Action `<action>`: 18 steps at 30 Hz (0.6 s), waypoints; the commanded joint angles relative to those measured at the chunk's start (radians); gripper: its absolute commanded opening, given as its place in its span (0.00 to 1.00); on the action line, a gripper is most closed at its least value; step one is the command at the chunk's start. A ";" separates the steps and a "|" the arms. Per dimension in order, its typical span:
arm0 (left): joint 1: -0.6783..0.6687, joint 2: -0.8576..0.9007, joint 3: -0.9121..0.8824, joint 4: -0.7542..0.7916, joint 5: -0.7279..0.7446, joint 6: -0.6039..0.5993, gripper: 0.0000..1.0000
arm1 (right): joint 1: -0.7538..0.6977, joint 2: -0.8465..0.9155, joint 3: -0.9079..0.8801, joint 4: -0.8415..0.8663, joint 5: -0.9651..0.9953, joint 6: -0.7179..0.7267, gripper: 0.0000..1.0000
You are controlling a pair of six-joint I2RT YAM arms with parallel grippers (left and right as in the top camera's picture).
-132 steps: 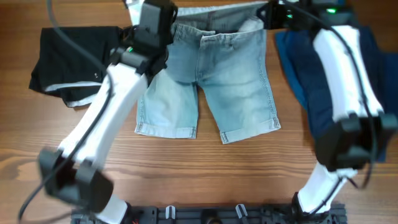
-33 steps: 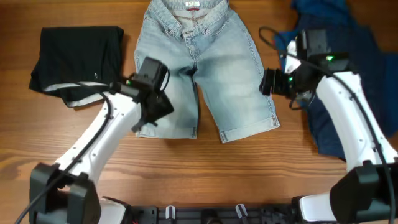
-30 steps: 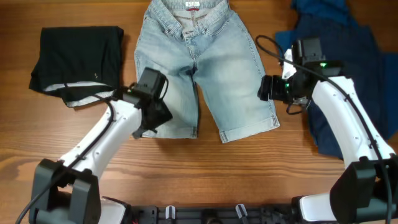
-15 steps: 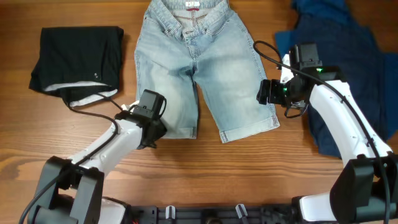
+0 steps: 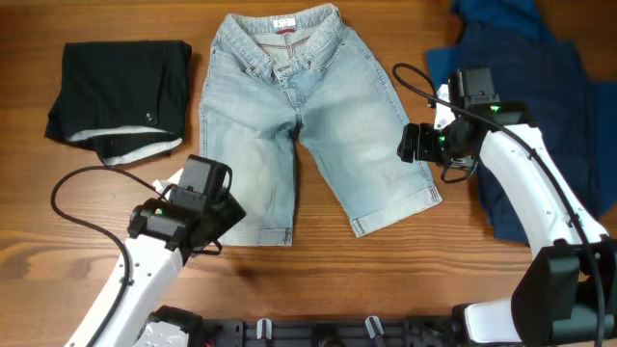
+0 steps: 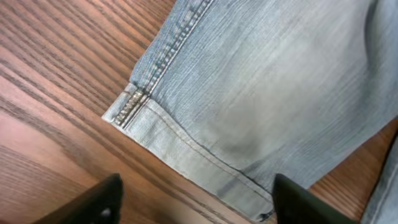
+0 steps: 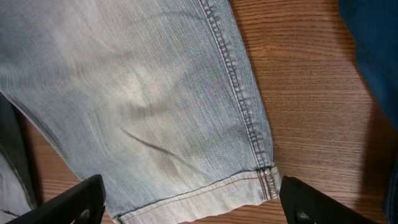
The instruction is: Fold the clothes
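Note:
The clothes lie on the wooden table. Pale denim shorts point(image 5: 318, 116) are spread flat, waistband point(image 5: 280, 24) at the far side and both legs toward me. My left gripper point(image 5: 217, 220) hangs open at the outer corner of the left leg hem point(image 6: 186, 152); its fingers point(image 6: 93, 202) straddle hem and wood and hold nothing. My right gripper point(image 5: 413, 145) is open above the right leg's outer seam point(image 7: 239, 99), and the hem point(image 7: 205, 193) lies between its fingers point(image 7: 323, 202). A black white-trimmed garment point(image 5: 120, 92) lies at the far left. A dark-blue one point(image 5: 540, 87) lies at the right.
Bare wood point(image 5: 386, 280) runs along the front of the table below the hems. A black rail point(image 5: 318, 333) sits at the front edge. The right arm point(image 5: 535, 202) reaches across the dark-blue garment.
The left gripper shut on the left leg hem, dragged the shorts toward the front, and stands open again. The waistband now shows in full. The right arm has moved from the waistband to the right leg.

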 commanded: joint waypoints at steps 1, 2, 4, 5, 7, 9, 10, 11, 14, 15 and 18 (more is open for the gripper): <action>0.006 -0.006 0.010 0.006 0.001 -0.015 0.85 | 0.002 0.000 -0.002 -0.005 -0.012 0.026 0.89; 0.006 -0.006 0.010 0.008 0.000 -0.015 0.87 | 0.002 0.002 -0.008 -0.005 0.016 0.050 0.88; 0.006 -0.006 0.010 0.044 0.000 -0.011 0.90 | 0.002 0.010 -0.030 0.010 0.047 0.097 0.84; 0.006 -0.006 0.010 0.076 0.000 -0.011 0.91 | 0.002 0.019 -0.055 0.025 0.047 0.130 0.80; 0.006 -0.006 0.010 0.126 0.000 -0.007 0.91 | 0.002 0.026 -0.102 0.050 0.071 0.199 0.75; 0.006 -0.006 0.010 0.165 -0.018 -0.003 0.91 | 0.002 0.026 -0.149 0.058 0.130 0.262 0.68; 0.006 -0.006 0.010 0.173 -0.030 -0.003 0.91 | 0.002 0.026 -0.166 0.060 0.140 0.276 0.67; 0.006 -0.006 0.010 0.177 -0.046 -0.003 0.91 | 0.002 0.026 -0.184 0.063 0.143 0.286 0.67; 0.006 -0.006 0.010 0.184 -0.079 0.012 0.92 | 0.002 0.026 -0.238 0.082 0.152 0.348 0.67; 0.006 -0.006 0.010 0.190 -0.079 0.034 0.92 | 0.002 0.026 -0.253 0.090 0.160 0.364 0.66; 0.006 -0.006 0.010 0.192 -0.093 0.049 0.92 | 0.002 0.026 -0.293 0.130 0.162 0.388 0.54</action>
